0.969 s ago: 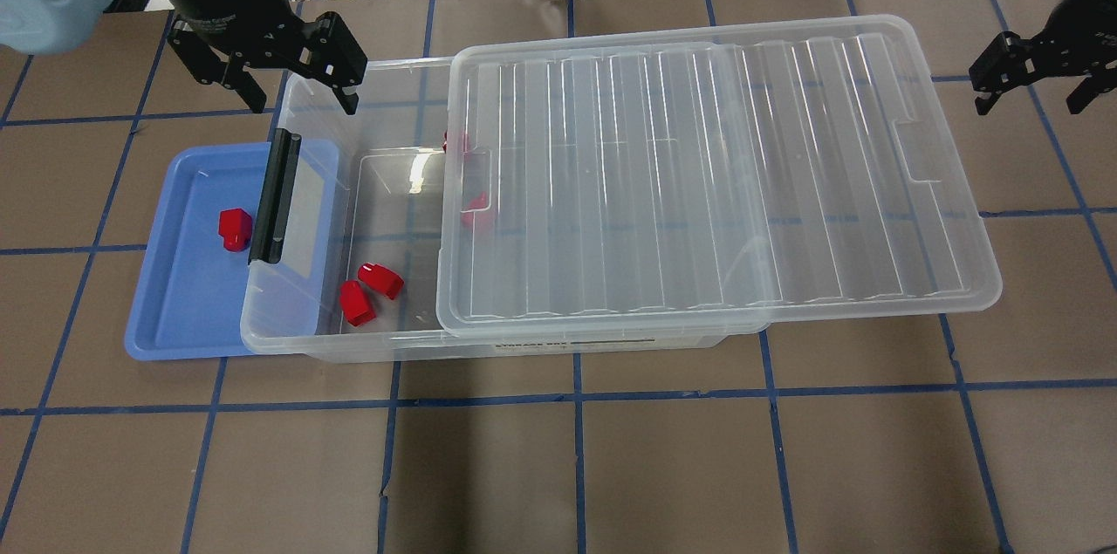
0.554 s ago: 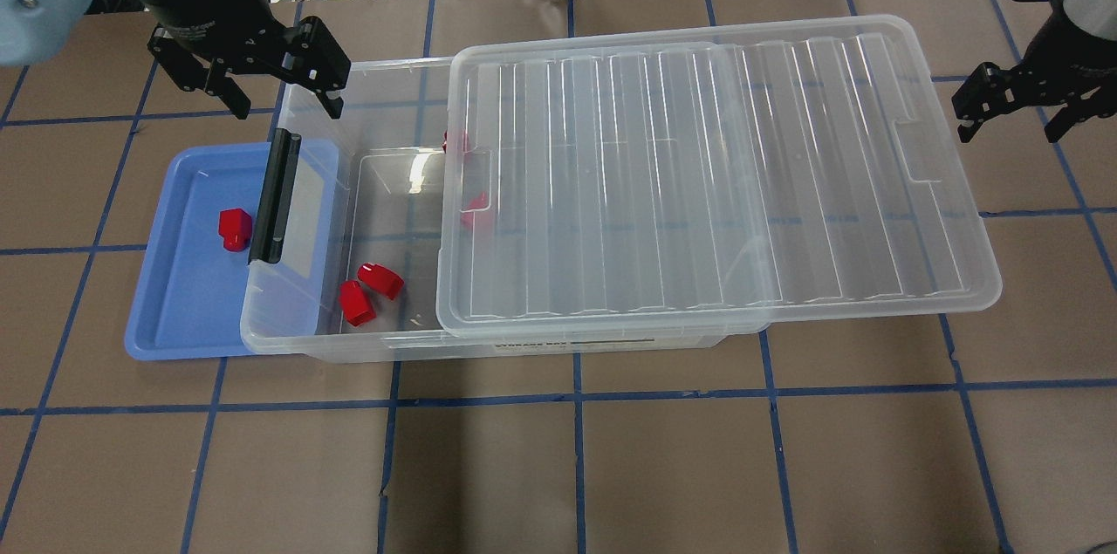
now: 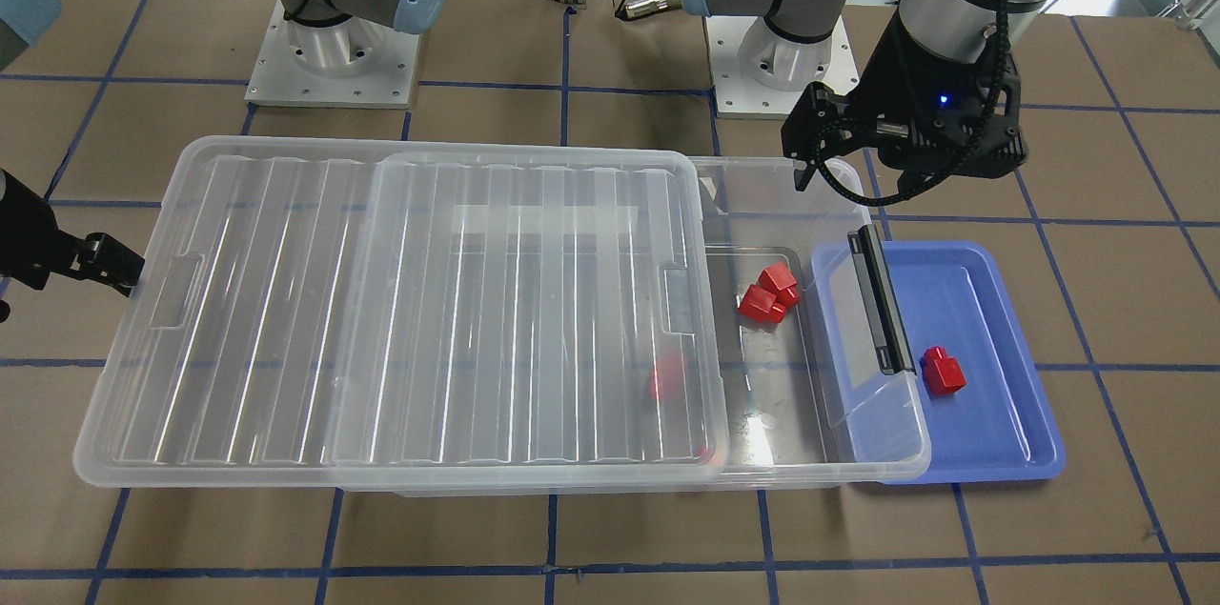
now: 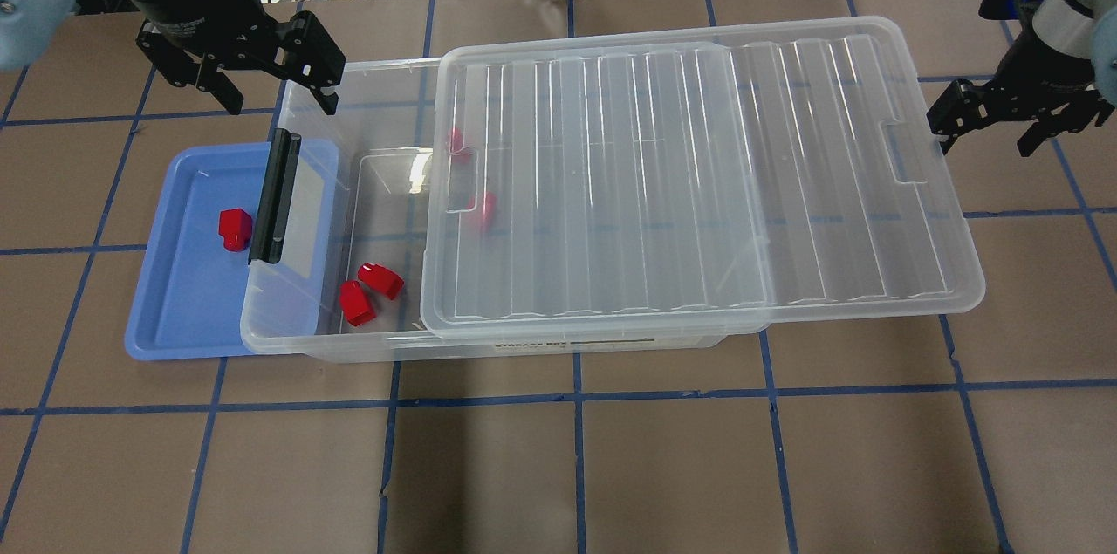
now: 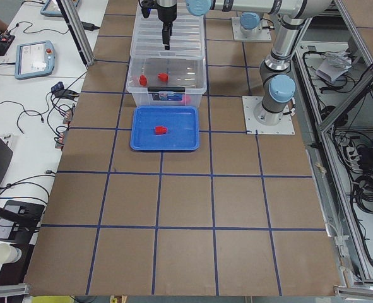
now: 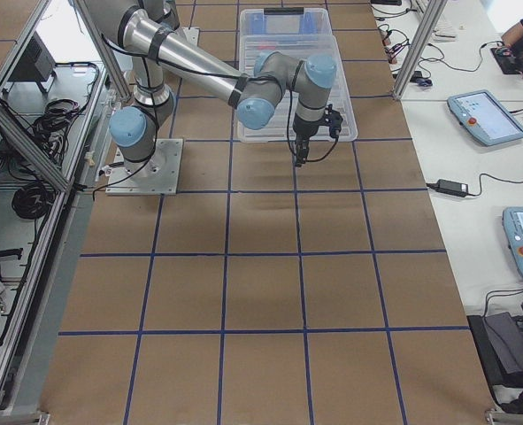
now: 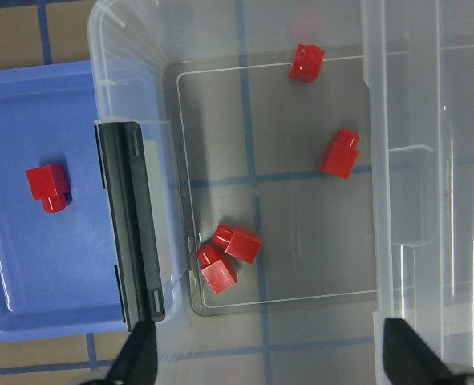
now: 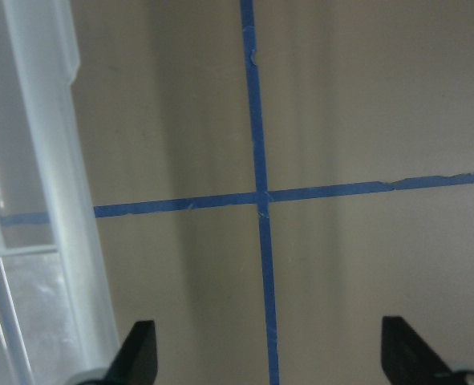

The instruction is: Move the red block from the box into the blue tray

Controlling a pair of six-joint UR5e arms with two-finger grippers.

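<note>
Your red block (image 4: 235, 229) lies in the blue tray (image 4: 166, 310), outside the box (image 4: 262, 314); placing looks done; left jaws hang apart, empty, over the box's corner; right jaws apart beside the lid (image 4: 698, 188).

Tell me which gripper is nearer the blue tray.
Left. The left gripper hangs above where the blue tray meets the box; the right gripper sits at the far end of the lid.
</note>
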